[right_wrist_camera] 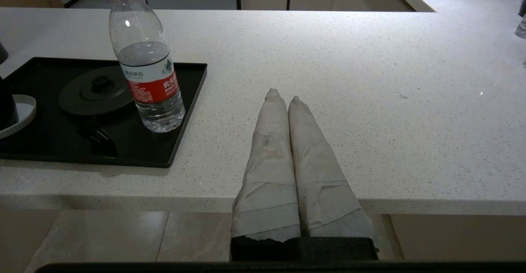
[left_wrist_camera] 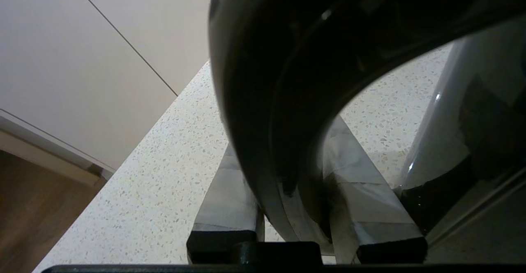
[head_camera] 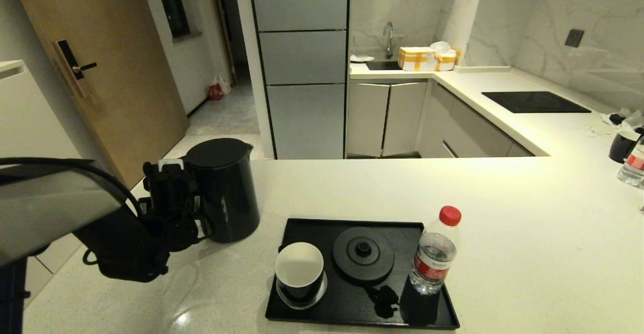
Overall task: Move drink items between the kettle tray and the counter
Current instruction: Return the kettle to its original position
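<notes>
My left gripper (left_wrist_camera: 287,207) is closest to the lens: its two taped fingers (left_wrist_camera: 230,195) stand on either side of the smooth curved loop handle (left_wrist_camera: 254,100) of the kettle (head_camera: 224,188) and clasp it. The kettle is tall, glossy and black, with a flat lid. It stands upright on the speckled off-white worktop (head_camera: 503,223), just beside the left end of the tray and outside its rim.

My right gripper (right_wrist_camera: 283,100) hovers at the near edge of the worktop, to the right of the tray. Its two fingers, wrapped in wrinkled pale tape, are pressed together with nothing between them.

The tray (head_camera: 437,314) is flat, rectangular and black, with a low raised rim. On it I see a black cup (head_camera: 300,272) with a white inside on a saucer, a round black base disc (head_camera: 363,252) with a small knob in the middle, and at the right end a clear plastic bottle (head_camera: 435,256) with a red cap and red label, standing upright.

Farther away, a black glass hob (head_camera: 536,102) lies flush in the side worktop.
</notes>
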Robot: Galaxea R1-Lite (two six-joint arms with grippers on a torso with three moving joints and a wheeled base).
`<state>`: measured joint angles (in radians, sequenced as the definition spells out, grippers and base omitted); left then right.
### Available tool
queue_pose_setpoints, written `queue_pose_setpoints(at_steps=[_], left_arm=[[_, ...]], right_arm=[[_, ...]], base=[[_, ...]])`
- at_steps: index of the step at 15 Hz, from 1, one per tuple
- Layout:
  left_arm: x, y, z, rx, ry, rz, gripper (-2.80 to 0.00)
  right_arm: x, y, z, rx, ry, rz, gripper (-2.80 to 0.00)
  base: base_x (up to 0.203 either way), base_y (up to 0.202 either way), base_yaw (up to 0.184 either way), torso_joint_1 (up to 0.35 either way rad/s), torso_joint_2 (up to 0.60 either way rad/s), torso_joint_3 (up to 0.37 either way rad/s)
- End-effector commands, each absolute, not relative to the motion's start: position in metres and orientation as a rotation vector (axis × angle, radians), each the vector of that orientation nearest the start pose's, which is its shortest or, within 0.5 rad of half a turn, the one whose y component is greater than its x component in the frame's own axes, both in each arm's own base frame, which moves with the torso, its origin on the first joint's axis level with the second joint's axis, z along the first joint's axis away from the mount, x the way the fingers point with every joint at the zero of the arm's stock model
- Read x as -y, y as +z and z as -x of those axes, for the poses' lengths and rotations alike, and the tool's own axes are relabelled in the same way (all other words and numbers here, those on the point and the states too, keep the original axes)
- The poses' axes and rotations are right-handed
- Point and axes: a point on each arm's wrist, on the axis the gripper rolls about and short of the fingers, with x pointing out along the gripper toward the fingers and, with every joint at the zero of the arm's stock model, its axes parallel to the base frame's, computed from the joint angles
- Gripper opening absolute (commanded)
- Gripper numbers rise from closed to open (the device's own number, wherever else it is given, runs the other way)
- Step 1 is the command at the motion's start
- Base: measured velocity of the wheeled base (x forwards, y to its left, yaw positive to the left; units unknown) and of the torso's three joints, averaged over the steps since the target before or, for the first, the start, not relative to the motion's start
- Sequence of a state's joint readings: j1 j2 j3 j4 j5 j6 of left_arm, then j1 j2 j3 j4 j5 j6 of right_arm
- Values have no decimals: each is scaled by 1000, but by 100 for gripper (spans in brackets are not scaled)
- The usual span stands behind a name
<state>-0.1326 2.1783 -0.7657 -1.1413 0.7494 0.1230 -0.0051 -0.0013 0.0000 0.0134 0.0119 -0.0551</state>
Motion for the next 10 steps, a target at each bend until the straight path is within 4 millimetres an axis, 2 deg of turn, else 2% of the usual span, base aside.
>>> queue_pose_setpoints(at_steps=[1, 5, 8, 10], left_arm=[[33, 60, -364, -283, 602, -236, -280], [35, 79, -358, -242, 583, -219, -280], [45, 141, -337, -145, 533, -178, -280], [51, 163, -330, -140, 501, -175, -280]], right_arm=[[0, 74, 23, -15, 8, 55, -280], [0, 74, 23, -15, 7, 55, -280], [0, 74, 23, -15, 8, 55, -280], [0, 74, 23, -15, 8, 55, -280]], base=[[0, 0, 0, 0, 0, 0], [0, 0, 0, 0, 0, 0], [0, 0, 0, 0, 0, 0], [0, 0, 0, 0, 0, 0]])
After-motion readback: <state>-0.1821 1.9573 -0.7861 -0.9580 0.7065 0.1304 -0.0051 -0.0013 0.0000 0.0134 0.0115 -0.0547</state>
